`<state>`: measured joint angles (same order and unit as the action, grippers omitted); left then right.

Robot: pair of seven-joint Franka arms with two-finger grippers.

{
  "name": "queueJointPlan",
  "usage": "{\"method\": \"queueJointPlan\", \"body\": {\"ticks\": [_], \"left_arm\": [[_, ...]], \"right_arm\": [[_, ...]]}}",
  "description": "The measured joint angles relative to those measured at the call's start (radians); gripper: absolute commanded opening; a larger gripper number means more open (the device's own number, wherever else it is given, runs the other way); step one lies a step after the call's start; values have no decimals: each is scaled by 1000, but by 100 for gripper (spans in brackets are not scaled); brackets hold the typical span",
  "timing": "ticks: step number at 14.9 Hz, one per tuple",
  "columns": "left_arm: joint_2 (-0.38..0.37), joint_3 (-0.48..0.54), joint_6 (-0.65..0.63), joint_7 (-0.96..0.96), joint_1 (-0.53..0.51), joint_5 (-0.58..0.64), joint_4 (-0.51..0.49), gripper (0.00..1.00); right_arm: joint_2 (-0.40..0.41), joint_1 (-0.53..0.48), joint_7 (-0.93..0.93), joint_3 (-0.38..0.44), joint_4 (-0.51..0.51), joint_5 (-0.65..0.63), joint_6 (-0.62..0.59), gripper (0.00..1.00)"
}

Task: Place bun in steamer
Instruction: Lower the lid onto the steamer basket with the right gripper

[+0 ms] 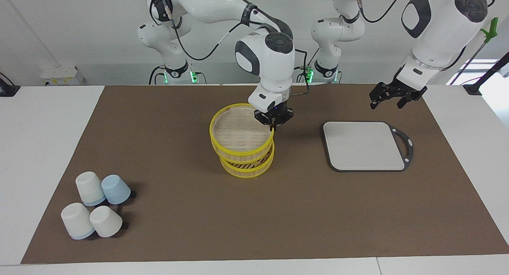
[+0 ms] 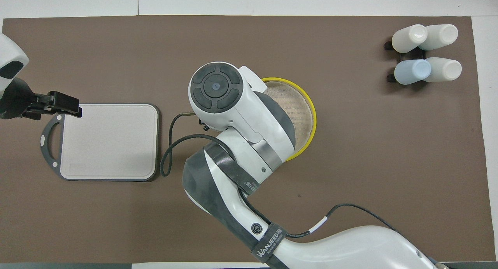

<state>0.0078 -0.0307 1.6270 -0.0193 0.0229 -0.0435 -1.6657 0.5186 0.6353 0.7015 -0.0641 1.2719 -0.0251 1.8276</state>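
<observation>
The steamer stands in the middle of the brown mat. Its top yellow-rimmed tier (image 1: 235, 152) is held up in the air above the lower tier (image 1: 247, 172). My right gripper (image 1: 274, 126) is shut on the top tier's rim, on the side toward the grey board. In the overhead view the right arm covers this gripper and part of the steamer (image 2: 301, 105). No bun shows in either view. My left gripper (image 1: 387, 103) is open and empty, up in the air over the mat by the grey board's corner, and it also shows in the overhead view (image 2: 64, 104).
A grey rectangular board (image 1: 364, 145) with a dark handle lies toward the left arm's end, also in the overhead view (image 2: 109, 142). Several upturned cups (image 1: 97, 205), white and pale blue, cluster at the right arm's end, farther from the robots than the steamer (image 2: 426, 53).
</observation>
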Motion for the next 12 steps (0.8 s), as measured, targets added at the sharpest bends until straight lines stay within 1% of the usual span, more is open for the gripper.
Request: {"method": "queueJointPlan", "body": {"ticks": [8, 12], "left_arm": [[1, 0, 26, 0, 0, 21, -1, 100], [2, 0, 26, 0, 0, 21, -2, 100]], "right_arm": [[11, 3, 2, 1, 1, 0, 60, 0], [30, 7, 3, 1, 32, 0, 103, 0]]}}
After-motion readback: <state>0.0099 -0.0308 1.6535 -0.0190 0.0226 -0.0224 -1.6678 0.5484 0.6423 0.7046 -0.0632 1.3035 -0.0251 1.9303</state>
